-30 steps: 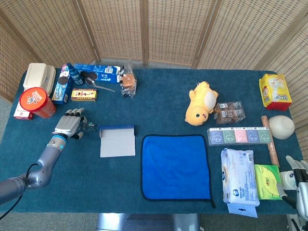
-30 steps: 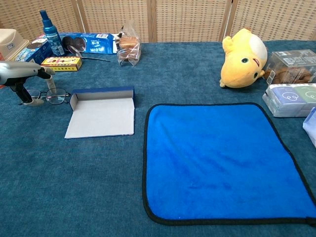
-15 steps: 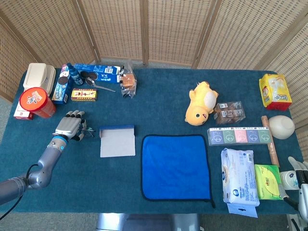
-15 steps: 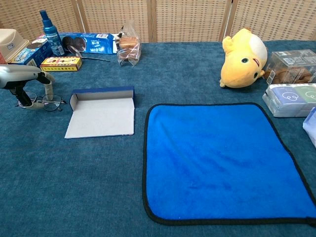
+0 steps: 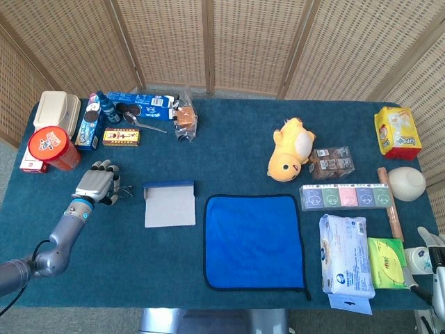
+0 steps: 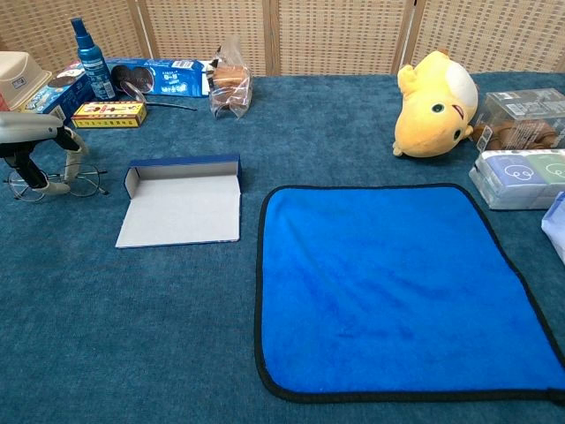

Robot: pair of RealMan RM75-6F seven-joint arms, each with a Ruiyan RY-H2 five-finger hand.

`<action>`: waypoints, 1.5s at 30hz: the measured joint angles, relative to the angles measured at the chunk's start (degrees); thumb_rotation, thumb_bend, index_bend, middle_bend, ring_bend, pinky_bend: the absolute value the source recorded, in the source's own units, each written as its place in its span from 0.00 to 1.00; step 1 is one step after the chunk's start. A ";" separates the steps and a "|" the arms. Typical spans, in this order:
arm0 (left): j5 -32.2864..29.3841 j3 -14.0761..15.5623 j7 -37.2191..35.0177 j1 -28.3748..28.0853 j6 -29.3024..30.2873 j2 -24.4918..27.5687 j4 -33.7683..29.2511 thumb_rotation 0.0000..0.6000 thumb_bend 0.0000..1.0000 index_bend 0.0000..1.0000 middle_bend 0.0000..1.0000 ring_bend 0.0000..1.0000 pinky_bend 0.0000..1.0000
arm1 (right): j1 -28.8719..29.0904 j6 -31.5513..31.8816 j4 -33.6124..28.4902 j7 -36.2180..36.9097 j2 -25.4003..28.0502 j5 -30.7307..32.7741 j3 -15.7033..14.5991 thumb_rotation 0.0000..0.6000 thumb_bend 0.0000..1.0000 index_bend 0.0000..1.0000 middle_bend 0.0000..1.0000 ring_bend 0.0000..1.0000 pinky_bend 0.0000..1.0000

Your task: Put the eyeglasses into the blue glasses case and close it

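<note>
Head view, left hand: left hand [image 5: 95,184] over the table's left edge zone, just left of the blue glasses case [image 5: 169,203], fingers curled down around the eyeglasses [image 5: 119,189], of which only thin dark lines show at the fingertips.
Head view, case: lying open and flat left of the table's centre, pale lining up, blue rim along its far side, nothing inside.
Head view, right hand: right hand [image 5: 432,254] at the table's near right corner, mostly cut off by the frame; fingers' state impossible to tell.
Head view, change: left hand drawn further left than a second ago, away from the case.
Chest view, left hand: left hand [image 6: 33,141] at the far left of the frame, fingers reaching down and pinching the eyeglasses [image 6: 55,183] at the frame; lenses resting on or just above the table [image 6: 353,115], unclear which.
Chest view, case: blue glasses case [image 6: 182,203] open, well right of the eyeglasses, beside the blue cloth [image 6: 397,287].
Chest view, change: eyeglasses dragged leftward with the hand, gap to the case wider than before.
Meaning for the task: probably a regrasp or a slide for a better hold; eyeglasses not yet lifted or placed, lid not yet closed.
</note>
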 measured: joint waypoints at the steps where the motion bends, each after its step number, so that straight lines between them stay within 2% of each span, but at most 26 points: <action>1: 0.09 0.00 -0.10 0.06 0.05 0.07 -0.09 1.00 0.34 0.58 0.20 0.00 0.05 | -0.02 0.04 -0.02 0.00 0.01 -0.06 -0.02 0.94 0.30 0.14 0.24 0.19 0.15; 10: 1.02 -1.02 -3.28 0.92 0.26 1.96 -3.16 1.00 0.34 0.59 0.21 0.00 0.05 | -0.21 0.44 -0.06 0.18 0.10 -0.40 -0.03 0.95 0.29 0.14 0.24 0.19 0.15; 20: 6.27 -2.49 -7.37 1.91 1.09 8.87 -14.60 1.00 0.34 0.57 0.20 0.00 0.06 | -0.20 0.50 0.66 1.31 -0.06 -0.68 -0.02 0.94 0.29 0.14 0.24 0.19 0.15; 28: 9.09 -3.48 -8.33 1.04 1.57 12.00 -23.41 1.00 0.33 0.56 0.19 0.00 0.06 | -0.67 1.13 1.80 2.93 -0.22 -0.69 -0.13 0.95 0.29 0.14 0.24 0.19 0.15; 36: 7.55 -3.94 -4.93 -2.05 2.18 9.48 -24.92 1.00 0.33 0.55 0.18 0.00 0.06 | -0.95 1.33 3.14 4.59 -0.58 -0.46 -0.15 0.95 0.29 0.14 0.24 0.19 0.15; 45: 2.19 -3.04 -0.46 -5.22 3.10 3.95 -22.57 1.00 0.33 0.53 0.18 0.00 0.06 | -1.32 1.25 4.89 6.79 -0.84 0.61 0.06 0.94 0.29 0.14 0.24 0.19 0.15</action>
